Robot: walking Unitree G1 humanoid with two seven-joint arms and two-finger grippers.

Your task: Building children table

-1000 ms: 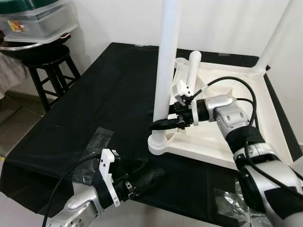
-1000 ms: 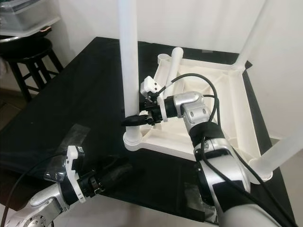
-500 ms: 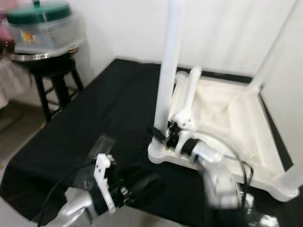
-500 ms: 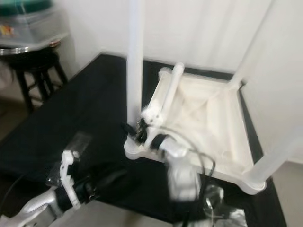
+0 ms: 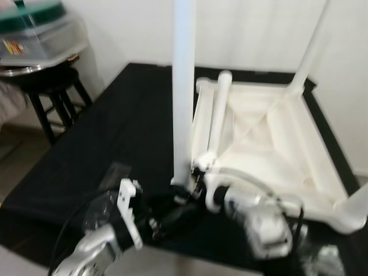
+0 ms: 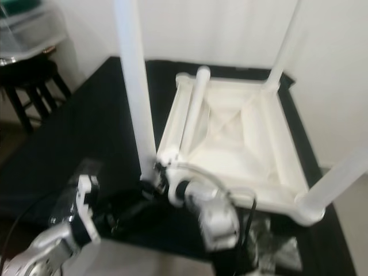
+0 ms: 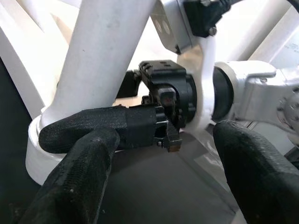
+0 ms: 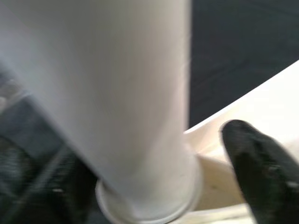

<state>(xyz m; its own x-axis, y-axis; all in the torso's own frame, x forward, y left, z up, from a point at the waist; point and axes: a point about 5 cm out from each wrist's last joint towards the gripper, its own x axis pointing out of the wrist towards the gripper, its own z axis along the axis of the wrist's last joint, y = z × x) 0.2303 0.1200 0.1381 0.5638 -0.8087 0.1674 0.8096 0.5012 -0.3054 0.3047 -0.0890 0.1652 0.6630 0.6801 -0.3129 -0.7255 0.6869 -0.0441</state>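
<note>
The right hand [image 5: 185, 192] reaches in low to the foot of the near upright leg [image 5: 184, 86]. Its two black fingers [image 8: 254, 154] are spread, one on each side of the leg. The left hand [image 5: 172, 217] sits just in front of that leg, fingers [image 7: 77, 186] wide apart, pointing at the right hand.

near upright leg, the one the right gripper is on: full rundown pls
The near leg is a plain white round tube, plastic by its look, standing upright in a round collar at the near left corner of the upside-down white tabletop. The right gripper straddles its base, one black finger on each side, as its wrist view shows. The left gripper sits open close by, not touching it.
</note>
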